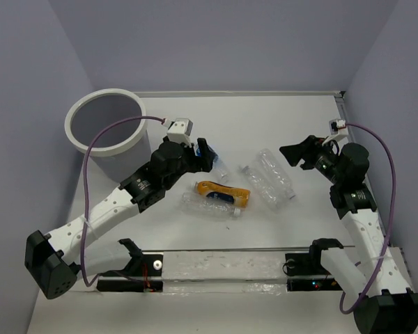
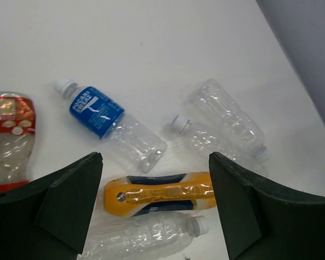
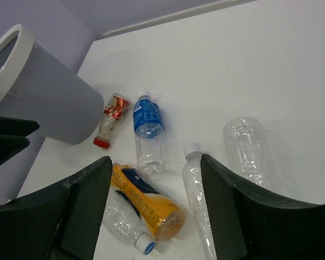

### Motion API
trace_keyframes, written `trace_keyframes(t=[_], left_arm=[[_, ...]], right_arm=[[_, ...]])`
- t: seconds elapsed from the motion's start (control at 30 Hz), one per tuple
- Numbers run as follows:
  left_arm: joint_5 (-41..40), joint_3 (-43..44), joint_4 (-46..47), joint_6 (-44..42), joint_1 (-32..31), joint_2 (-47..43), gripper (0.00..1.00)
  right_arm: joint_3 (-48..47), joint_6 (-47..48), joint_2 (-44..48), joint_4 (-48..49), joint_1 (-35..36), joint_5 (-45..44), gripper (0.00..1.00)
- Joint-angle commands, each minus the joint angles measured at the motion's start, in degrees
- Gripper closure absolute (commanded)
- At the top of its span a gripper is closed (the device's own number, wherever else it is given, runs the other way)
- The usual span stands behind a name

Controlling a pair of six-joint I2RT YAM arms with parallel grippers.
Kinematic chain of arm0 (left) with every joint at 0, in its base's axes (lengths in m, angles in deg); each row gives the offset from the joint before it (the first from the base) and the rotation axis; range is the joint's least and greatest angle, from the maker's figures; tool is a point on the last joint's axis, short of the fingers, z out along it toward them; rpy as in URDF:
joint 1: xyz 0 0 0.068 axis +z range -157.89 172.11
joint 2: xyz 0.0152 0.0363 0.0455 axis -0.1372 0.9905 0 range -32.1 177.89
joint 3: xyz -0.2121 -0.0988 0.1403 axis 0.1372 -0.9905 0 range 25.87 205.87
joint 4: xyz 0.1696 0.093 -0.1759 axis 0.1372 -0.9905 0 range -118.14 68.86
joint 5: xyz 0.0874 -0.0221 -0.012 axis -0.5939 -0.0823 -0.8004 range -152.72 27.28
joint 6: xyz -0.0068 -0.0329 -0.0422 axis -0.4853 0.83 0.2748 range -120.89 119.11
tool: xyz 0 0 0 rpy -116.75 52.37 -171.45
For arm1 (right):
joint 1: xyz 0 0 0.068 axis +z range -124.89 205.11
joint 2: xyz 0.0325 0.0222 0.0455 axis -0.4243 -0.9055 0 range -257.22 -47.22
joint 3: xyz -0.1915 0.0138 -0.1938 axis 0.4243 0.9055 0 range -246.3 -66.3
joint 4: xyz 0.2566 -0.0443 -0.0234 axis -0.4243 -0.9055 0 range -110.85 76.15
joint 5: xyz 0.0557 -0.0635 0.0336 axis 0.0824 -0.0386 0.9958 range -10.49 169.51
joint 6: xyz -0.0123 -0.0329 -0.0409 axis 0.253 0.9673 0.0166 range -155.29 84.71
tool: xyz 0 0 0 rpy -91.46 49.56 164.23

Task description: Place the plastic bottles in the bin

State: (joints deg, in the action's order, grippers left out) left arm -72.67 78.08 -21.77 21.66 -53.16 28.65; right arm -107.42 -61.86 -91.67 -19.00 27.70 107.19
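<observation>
Your left gripper (image 2: 156,203) is hovering with its jaws spread wide, gripping nothing. Framed between those jaws, an orange bottle (image 2: 162,193) is lying on the white table (image 2: 151,43), touching a clear ribbed bottle (image 2: 146,235) on its nearer side. Beyond the jaws, a blue-labelled bottle (image 2: 111,122) is lying; past the left jaw, a red-labelled bottle (image 2: 11,135).

Your right gripper (image 3: 154,206) is hanging open and empty too. A slim clear bottle (image 3: 195,184) is showing between its jaws, a wider clear bottle (image 3: 252,151) beyond the right jaw. The grey bin (image 3: 43,103) is standing beyond its left jaw.
</observation>
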Motion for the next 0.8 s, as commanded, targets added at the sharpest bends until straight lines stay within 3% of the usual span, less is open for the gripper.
trace_keyframes(t=[0.0,0.1,0.27,0.43,0.77], left_arm=[[-16.65,-2.63,-4.99,3.28,-0.16,0.59,0.14],[-23.87,-5.18,-6.66,4.43,-0.16,2.43,0.19],[-30.46,-4.31,-8.43,6.63,-0.08,9.98,0.16],[-32.22,-1.50,-7.47,5.58,0.10,17.37,0.07],[-37.59,0.71,-1.76,3.65,5.63,29.68,0.06]], right_arm=[[0.34,0.46,1.11,3.30,-0.39,2.02,0.30],[0.26,0.55,0.77,3.39,-0.39,3.42,0.33],[0.17,0.46,-0.81,3.39,-0.39,4.92,0.33],[0.08,0.55,-0.55,3.39,0.13,5.28,0.33],[0.08,0.55,-0.82,3.83,0.13,7.03,0.31]])
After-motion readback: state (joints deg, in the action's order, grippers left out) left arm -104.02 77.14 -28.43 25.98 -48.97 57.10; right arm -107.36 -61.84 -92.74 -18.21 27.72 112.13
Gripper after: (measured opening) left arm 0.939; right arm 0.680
